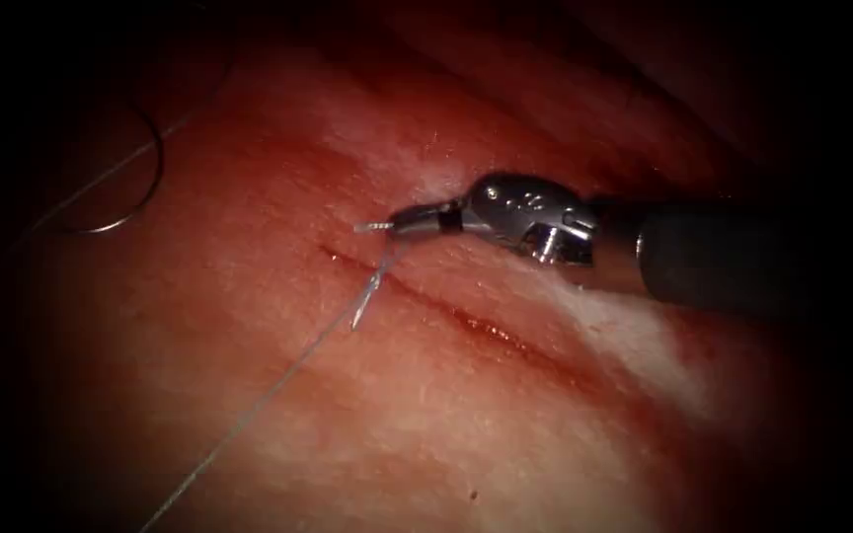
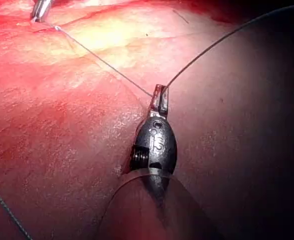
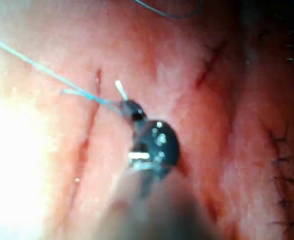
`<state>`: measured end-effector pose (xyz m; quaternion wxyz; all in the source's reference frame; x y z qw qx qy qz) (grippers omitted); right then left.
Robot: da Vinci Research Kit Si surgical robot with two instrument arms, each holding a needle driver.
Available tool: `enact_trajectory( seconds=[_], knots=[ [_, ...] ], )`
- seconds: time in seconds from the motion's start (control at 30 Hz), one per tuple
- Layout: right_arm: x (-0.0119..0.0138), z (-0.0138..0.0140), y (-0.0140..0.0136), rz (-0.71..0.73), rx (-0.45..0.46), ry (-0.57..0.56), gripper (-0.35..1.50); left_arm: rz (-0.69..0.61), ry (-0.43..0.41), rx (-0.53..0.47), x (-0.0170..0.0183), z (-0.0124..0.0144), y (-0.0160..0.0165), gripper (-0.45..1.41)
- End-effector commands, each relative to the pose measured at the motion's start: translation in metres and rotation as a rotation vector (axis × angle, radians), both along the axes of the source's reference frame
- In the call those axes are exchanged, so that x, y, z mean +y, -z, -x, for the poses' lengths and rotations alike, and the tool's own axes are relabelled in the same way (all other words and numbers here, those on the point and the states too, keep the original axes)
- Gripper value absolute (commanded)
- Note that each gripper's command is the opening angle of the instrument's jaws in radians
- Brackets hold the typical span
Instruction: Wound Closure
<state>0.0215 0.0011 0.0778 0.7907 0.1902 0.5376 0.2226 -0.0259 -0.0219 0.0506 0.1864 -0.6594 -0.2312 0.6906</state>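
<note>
The right gripper (image 1: 402,221) sits at the far end of the cut (image 1: 466,318), its jaws closed narrow on the thread (image 1: 278,380); a short pale end of thread sticks out past the tips. From there the strand drops across the cut and runs long toward the lower left over the tissue (image 1: 466,424). In the left wrist view the left gripper (image 2: 160,98) is closed on the same thread farther along, the strand bending sharply at its tips: one leg goes back toward the right tool, the other leads off into the dark. The needle (image 1: 135,192) lies free, well apart from both tools, at the far left edge of the tissue, left of the cut and not in it; neither tool holds it.

With thread gripped at two places, working it well probably means keeping tension even and low between the tools, so the strand neither saws into the cut's edge nor slips from the jaws. The free needle's tail deserves watching for snags.
</note>
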Motion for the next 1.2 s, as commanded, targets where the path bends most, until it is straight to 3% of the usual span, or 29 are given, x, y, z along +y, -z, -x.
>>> enact_trajectory(
  seconds=[0.03, 0.37, 0.53, 0.57, 0.63, 0.67, 0.7, 0.77, 1.0, 1.2],
  knots=[
    [-0.0003, -0.0007, -0.0009, -0.003, 0.000, -0.002, -0.35, -0.003, -0.004, -0.001, -0.0011, 0.0001, -0.0003, -0.45],
    [-0.0006, -0.0006, -0.0010, -0.004, -0.001, -0.009, -0.35, 0.006, -0.011, -0.003, -0.0028, -0.0005, -0.0001, -0.45],
    [-0.0003, -0.0007, -0.0003, -0.014, 0.021, -0.017, -0.35, -0.006, -0.009, -0.005, -0.0014, -0.0001, 0.0006, -0.45],
    [-0.0002, -0.0008, 0.0000, -0.017, 0.025, -0.019, -0.25, 0.007, -0.009, -0.007, -0.0009, 0.0001, 0.0009, -0.45],
    [0.0001, -0.0008, 0.0009, -0.027, 0.029, -0.019, 0.47, 0.027, -0.007, -0.012, 0.0007, 0.0005, 0.0018, -0.45],
    [0.0002, -0.0007, 0.0014, -0.032, 0.029, -0.023, 0.71, 0.038, -0.006, -0.013, 0.0015, 0.0007, 0.0022, -0.45],
    [0.0004, -0.0007, 0.0020, -0.038, 0.031, -0.024, 0.88, 0.046, -0.004, -0.015, 0.0026, 0.0009, 0.0027, -0.45],
    [0.0008, -0.0006, 0.0035, -0.051, 0.038, -0.035, 1.05, 0.061, -0.001, -0.019, 0.0042, 0.0014, 0.0036, -0.45],
    [0.0018, 0.0008, 0.0083, -0.024, 0.049, -0.111, 1.13, 0.146, 0.016, -0.029, 0.0107, 0.0030, 0.0065, -0.45],
    [0.0011, 0.0025, 0.0114, -0.001, 0.072, -0.162, 0.93, 0.222, 0.003, -0.050, 0.0160, 0.0055, 0.0081, -0.45]
  ],
)
